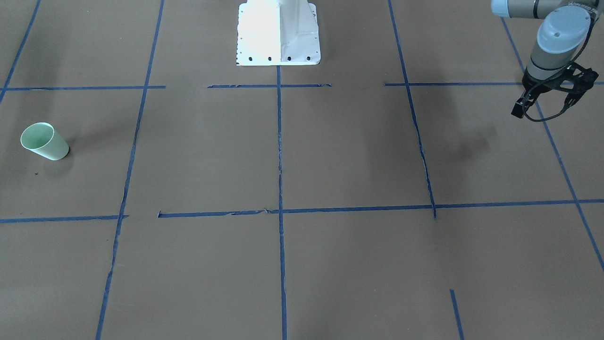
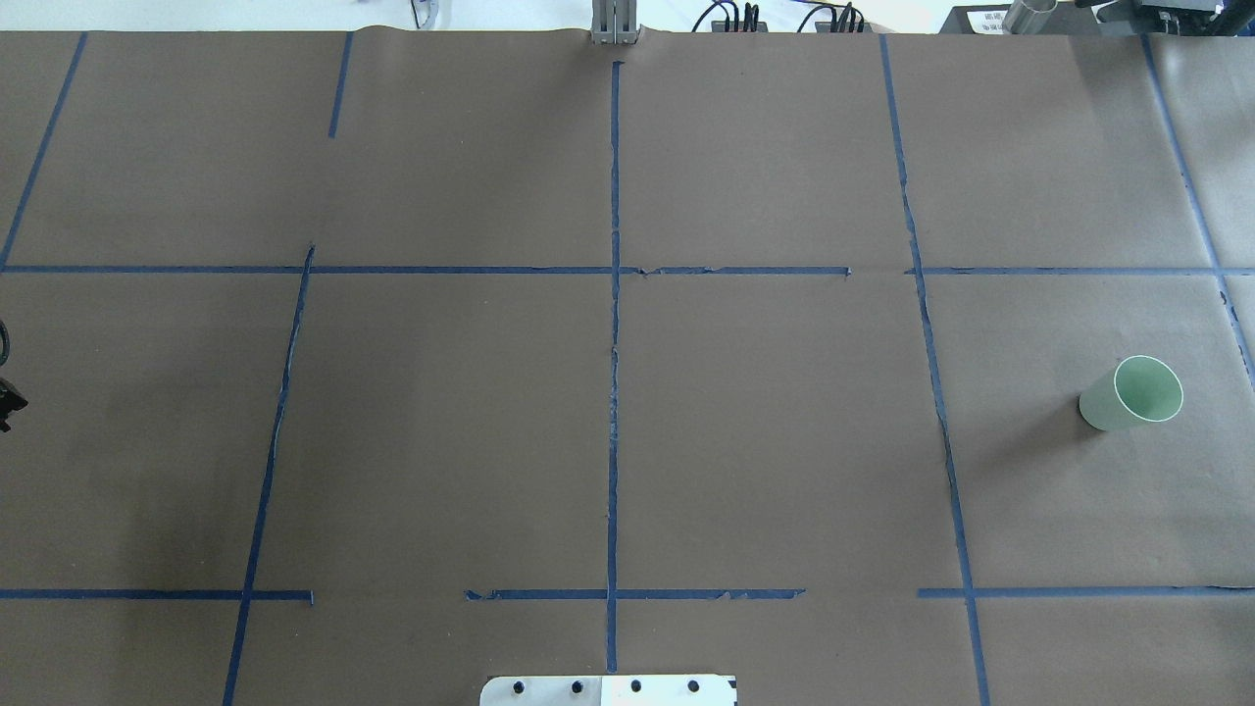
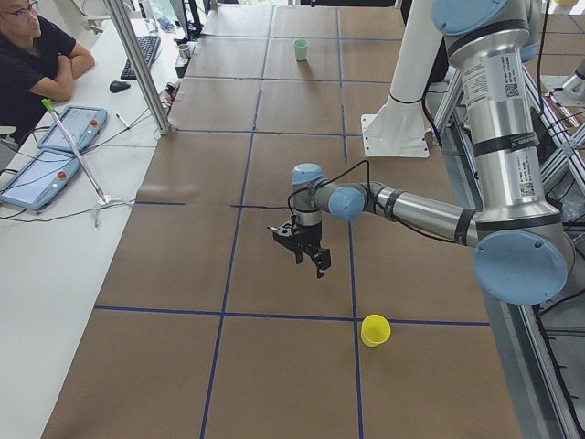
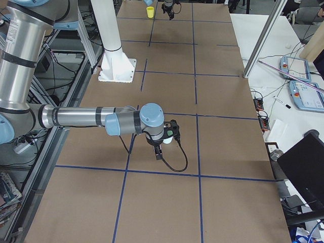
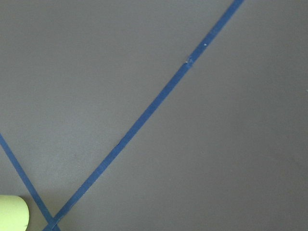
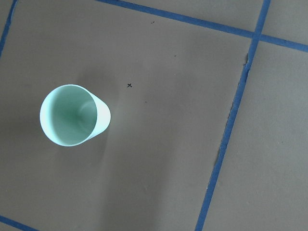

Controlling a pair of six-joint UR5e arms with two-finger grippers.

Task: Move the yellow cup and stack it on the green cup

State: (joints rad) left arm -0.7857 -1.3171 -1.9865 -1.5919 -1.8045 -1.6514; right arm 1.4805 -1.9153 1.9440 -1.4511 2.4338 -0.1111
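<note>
The yellow cup (image 3: 375, 329) stands upright on the brown table at the robot's left end. Its edge also shows in the left wrist view (image 5: 12, 216) and, small, in the exterior right view (image 4: 150, 11). My left gripper (image 1: 542, 107) hangs open and empty above the table, apart from the yellow cup, and also shows in the exterior left view (image 3: 306, 254). The green cup (image 1: 45, 140) stands upright at the robot's right end (image 2: 1132, 393), below the right wrist camera (image 6: 72, 115). My right gripper (image 4: 162, 147) hovers beside it. It is open.
The white robot base (image 1: 278, 33) sits at the table's middle edge. Blue tape lines (image 2: 614, 343) divide the brown surface into squares. An operator (image 3: 32, 50) sits at a side desk with tablets (image 3: 41, 169). A metal post (image 3: 137, 64) stands by the table's edge.
</note>
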